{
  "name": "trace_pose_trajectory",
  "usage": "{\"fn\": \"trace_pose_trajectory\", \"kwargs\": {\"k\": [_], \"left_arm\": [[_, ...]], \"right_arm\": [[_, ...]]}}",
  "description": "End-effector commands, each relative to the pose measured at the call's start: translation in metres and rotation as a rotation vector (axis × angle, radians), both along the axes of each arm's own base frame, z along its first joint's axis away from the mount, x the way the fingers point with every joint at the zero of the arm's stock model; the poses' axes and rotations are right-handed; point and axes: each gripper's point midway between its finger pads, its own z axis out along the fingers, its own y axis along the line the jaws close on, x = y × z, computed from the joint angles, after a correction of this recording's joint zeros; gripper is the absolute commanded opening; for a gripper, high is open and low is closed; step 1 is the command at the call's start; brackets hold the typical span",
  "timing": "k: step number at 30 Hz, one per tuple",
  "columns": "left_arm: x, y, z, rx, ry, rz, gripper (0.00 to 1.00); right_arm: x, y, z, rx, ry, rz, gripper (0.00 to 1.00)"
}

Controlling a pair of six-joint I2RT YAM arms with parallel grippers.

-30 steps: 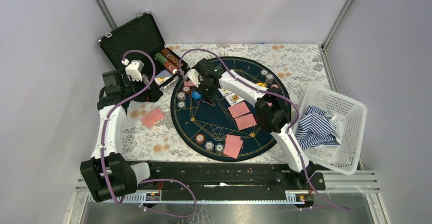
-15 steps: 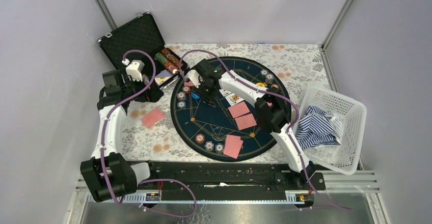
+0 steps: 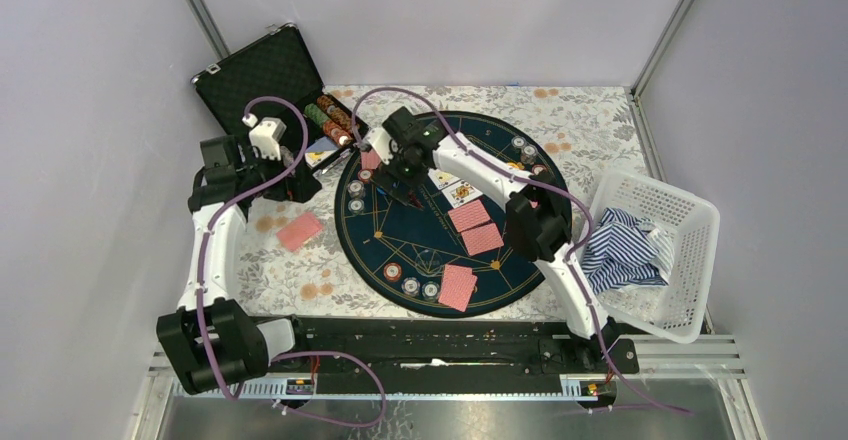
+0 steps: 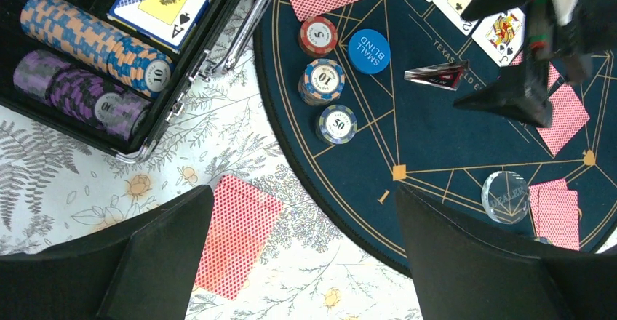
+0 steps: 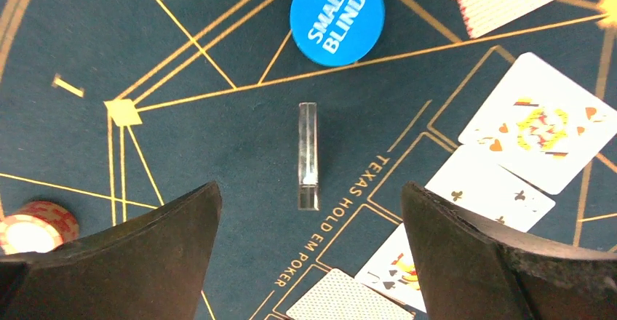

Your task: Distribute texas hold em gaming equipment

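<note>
White arm links [image 3: 212,250], black joints [image 3: 212,345], purple cables [image 3: 201,295], black wedge fingers [image 5: 138,262]

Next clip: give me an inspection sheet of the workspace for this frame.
Surface: round blue mat on floral cloth.
Job's things: chip rolls in black case; loose chips, Small Blind disc, Dealer disc and red-backed cards on mat; one card off it; thin clear piece on edge.
Clutter: white basket holding striped cloth.
Grippers: left gripper open, empty; right gripper open, fingers either side of clear piece, not touching.
Cables: purple cables along both arms.
Surroundings: grey walls, metal posts.
</note>
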Motion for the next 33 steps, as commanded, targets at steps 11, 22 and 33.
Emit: {"fn": "trace_pose_trajectory", "kwargs": {"k": [11, 22, 33], "left_arm": [[0.037, 0.010, 0.050, 0.141, 0.045, -0.117, 0.99], [0.063, -0.041, 0.039, 0.218, 0.065, -0.060, 0.99], [0.039, -0.035, -0.001, 0.205, 0.105, 0.027, 0.99]], "right_arm": [[0.057, -0.117, 0.238, 0.513, -0.190, -0.269, 0.99], [0.038, -0.273, 0.209, 0.614, -0.107, -0.567, 1.00], [0.000, -0.327, 0.147, 0.666, -0.040, -0.761, 1.00]]}}
